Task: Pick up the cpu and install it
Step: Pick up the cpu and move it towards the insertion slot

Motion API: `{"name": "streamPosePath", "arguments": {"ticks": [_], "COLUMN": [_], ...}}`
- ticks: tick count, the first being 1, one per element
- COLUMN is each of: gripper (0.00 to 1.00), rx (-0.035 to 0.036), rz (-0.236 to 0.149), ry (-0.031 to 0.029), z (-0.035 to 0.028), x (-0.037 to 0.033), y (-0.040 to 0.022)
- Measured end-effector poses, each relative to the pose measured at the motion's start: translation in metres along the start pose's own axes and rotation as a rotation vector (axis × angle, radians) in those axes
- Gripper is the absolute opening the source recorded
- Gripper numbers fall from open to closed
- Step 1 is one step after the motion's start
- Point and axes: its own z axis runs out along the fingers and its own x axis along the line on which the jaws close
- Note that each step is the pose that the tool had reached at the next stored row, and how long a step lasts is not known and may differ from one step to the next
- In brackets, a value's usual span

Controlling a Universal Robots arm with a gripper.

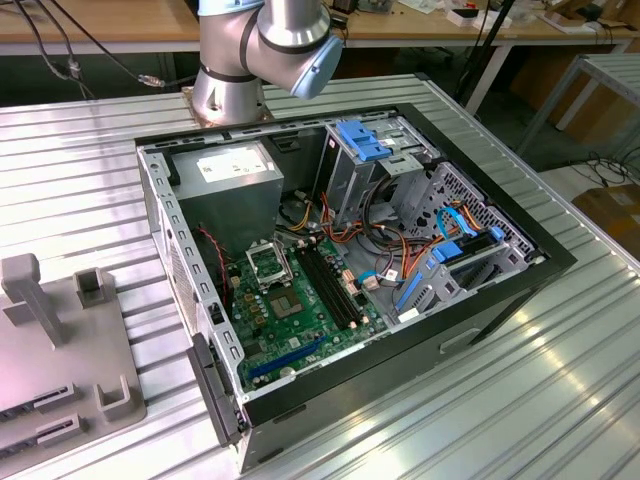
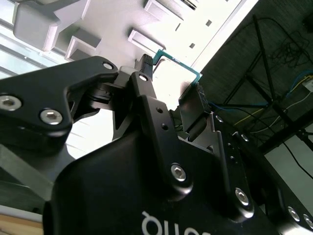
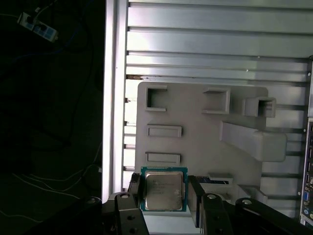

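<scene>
My gripper [image 3: 165,180] is clenched on the cpu [image 3: 164,192]. One finger [image 3: 135,190] presses each opposite edge, and the chip sits flat between them, silver-grey top up. The grey tray [image 3: 195,142] lies below my fingers, with the cpu held clear of it.

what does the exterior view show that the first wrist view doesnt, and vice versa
Exterior view: the green motherboard and its silver-framed socket inside the computer case, plus the arm's base. First wrist view: the cpu at the end effector. Both: the grey holder tray on the slatted table.
</scene>
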Motion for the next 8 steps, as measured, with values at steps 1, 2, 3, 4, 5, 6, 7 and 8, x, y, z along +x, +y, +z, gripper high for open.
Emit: {"name": "streamPosePath", "arguments": {"ticks": [1, 2, 3, 4, 5, 6, 7, 8], "gripper": [0.47, 0.47, 0.47, 0.47, 0.47, 0.47, 0.47, 0.47], "rx": [0.0000, 0.0000, 0.0000, 0.0000, 0.0000, 0.0000, 0.0000, 0.0000], "rz": [0.000, 0.000, 0.000, 0.000, 0.000, 0.000, 0.000, 0.000], "ry": [0.0001, 0.0001, 0.0001, 0.0001, 0.0001, 0.0001, 0.0001, 0.0001], "z": [-0.0001, -0.0001, -0.0001, -0.0002, -0.0002, -0.0003, -0.0003, -0.0004], "x": [0.0000, 0.0000, 0.0000, 0.0000, 0.0000, 0.0000, 0.0000, 0.0000], "y": [0.0000, 0.0000, 0.0000, 0.0000, 0.0000, 0.0000, 0.0000, 0.0000]}}
